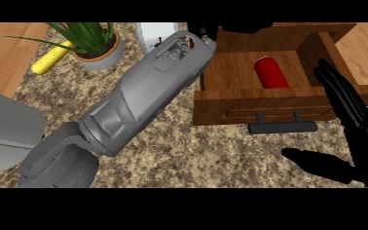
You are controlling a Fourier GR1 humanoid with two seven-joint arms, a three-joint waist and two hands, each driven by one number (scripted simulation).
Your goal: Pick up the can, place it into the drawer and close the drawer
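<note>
A speckled stone surface [215,156] fills the view, with a wood strip along its left edge. Nearest, the right hand [343,126] hangs released at the right, fingers straight beside the drawer's [237,108] front and black handle [283,126]. The drawer is open, and the red can [271,73] lies inside it. The left forearm [147,97] crosses diagonally toward the drawer's far left corner; whether the left hand [205,29] there is clenched I cannot tell. Farther left stand a potted plant [93,41] and a corn cob [52,58].
</note>
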